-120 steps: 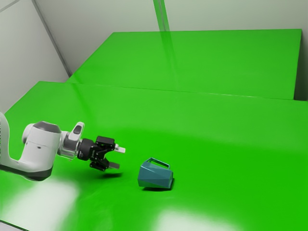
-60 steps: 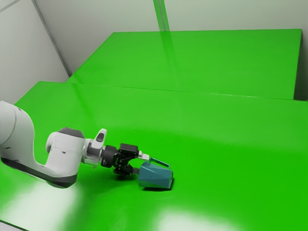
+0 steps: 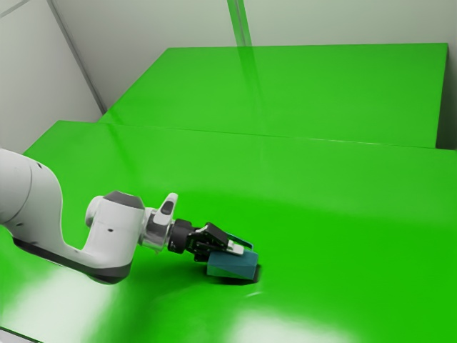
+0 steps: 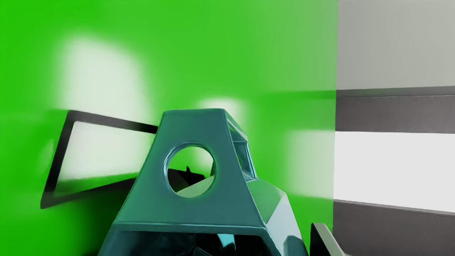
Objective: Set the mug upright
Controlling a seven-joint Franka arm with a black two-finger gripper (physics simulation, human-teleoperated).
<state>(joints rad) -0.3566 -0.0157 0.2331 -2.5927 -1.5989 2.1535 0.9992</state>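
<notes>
Mug (image 3: 235, 267): lies on its side on the green bench (image 3: 343, 236), directly at the front of the jaws. It is not upright. Its handle (image 3: 241, 241) is on the upper side of the body, beside the front end of the jaws in the exterior view.

Gripper (image 3: 228, 250): low over the bench and reaching the mug, with its front end overlapping the upper part of the body. Whether the jaws are open, closed or gripping the mug cannot be told from these views.

Arm (image 3: 107, 236): white with dark grey trim, enters from the exterior view's left and runs down to the jaws.

Wrist view: the mug is straight ahead of the jaws and close to them. It presents a flat teal face (image 4: 193, 124) pierced by a round hole with a bright rim (image 4: 165, 169). A dark angular outline (image 4: 60, 156) is seen beside the body; it may be a shadow, though this view does not settle it.

Surroundings: a second green surface (image 3: 307, 89) and a pale wall (image 3: 335, 21) are well apart from the jaws. White glare marks the bench finish.
</notes>
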